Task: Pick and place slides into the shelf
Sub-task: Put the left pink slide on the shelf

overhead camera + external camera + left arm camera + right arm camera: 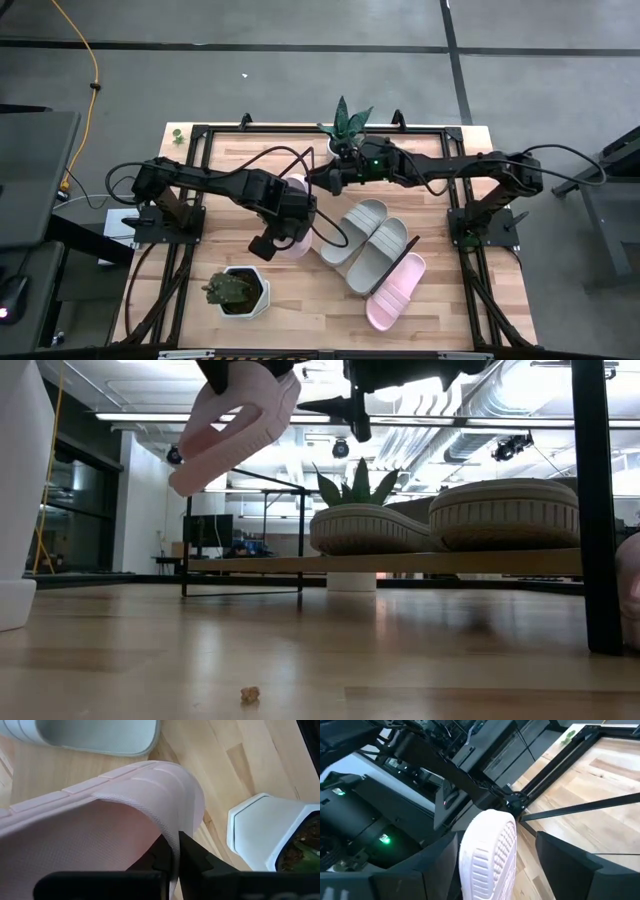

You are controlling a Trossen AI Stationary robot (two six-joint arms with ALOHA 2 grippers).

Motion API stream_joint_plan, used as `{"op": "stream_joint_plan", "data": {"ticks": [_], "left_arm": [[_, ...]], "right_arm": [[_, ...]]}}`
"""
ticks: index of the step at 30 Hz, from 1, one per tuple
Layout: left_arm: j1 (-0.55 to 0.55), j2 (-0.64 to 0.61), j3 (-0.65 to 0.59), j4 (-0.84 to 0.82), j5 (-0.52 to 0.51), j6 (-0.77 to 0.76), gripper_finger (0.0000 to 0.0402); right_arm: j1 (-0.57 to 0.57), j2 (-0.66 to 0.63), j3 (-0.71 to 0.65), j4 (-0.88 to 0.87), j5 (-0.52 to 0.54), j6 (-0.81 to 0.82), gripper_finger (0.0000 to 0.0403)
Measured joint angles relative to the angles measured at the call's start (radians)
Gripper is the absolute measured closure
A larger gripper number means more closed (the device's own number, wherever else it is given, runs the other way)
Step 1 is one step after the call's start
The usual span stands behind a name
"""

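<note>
Butcher-block tabletop (300, 300), potted plants at back and front | left gripper (175, 851) clamped on strap of pink slide (100, 820), held above table | right gripper (490, 865) fingers spread wide around its end | two grey slides (365, 240) on shelf and a pink one on table beside it.
</note>
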Motion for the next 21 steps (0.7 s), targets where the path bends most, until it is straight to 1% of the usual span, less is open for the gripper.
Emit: {"op": "stream_joint_plan", "data": {"ticks": [5, 11, 16, 21], "left_arm": [[0.0, 0.0, 0.0, 0.001, 0.0, 0.003, 0.0386], [0.0, 0.0, 0.0, 0.002, 0.0, 0.027, 0.0397], [0.0, 0.0, 0.0, 0.003, 0.0, 0.028, 0.0386], [0.0, 0.0, 0.0, 0.005, 0.0, 0.029, 0.0395]], "right_arm": [[0.004, 0.001, 0.0, 0.0, 0.004, 0.007, 0.0143], [0.005, 0.001, 0.0, -0.001, 0.005, 0.008, 0.0144], [0.005, 0.001, -0.001, 0.0, 0.011, 0.008, 0.0144], [0.007, 0.041, 0.031, 0.004, -0.005, 0.003, 0.0144]]}}
